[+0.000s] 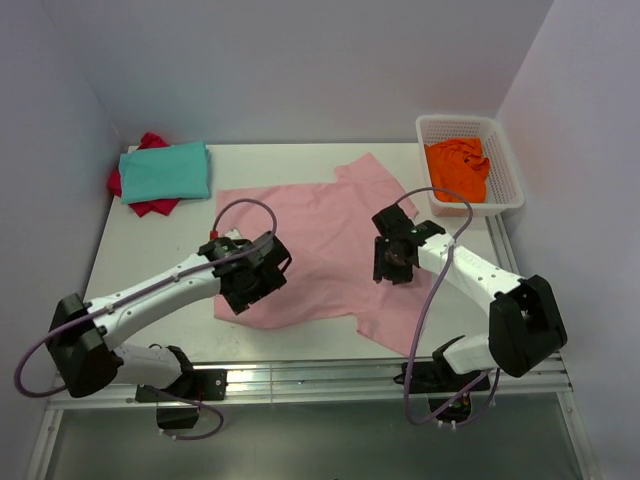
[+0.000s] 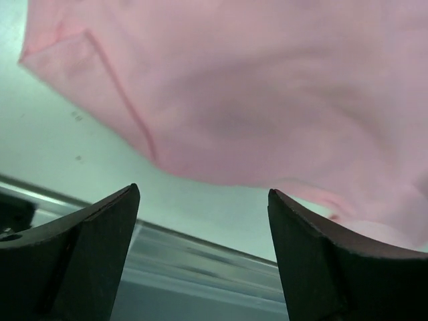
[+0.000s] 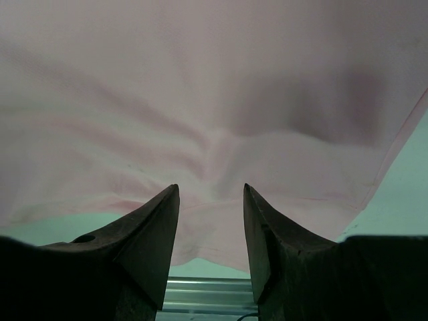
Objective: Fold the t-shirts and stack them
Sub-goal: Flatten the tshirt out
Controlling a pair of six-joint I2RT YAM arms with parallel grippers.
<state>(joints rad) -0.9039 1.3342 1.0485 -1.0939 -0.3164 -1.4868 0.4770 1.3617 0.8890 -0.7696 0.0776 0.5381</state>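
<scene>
left end effector (image 1: 252, 276) spread wide, empty, over the near-left hem | pink t-shirt (image 1: 320, 215) lies flat mid-way across the counter (image 1: 150, 240); looks light and floppy, so I'd pinch hem corners, not the middle | right end effector (image 1: 393, 258) parted too, over the cloth, nothing pinched

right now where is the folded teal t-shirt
In the top external view, the folded teal t-shirt lies at the far left corner of the white table, on top of a red garment, left of the spread pink t-shirt.
</scene>
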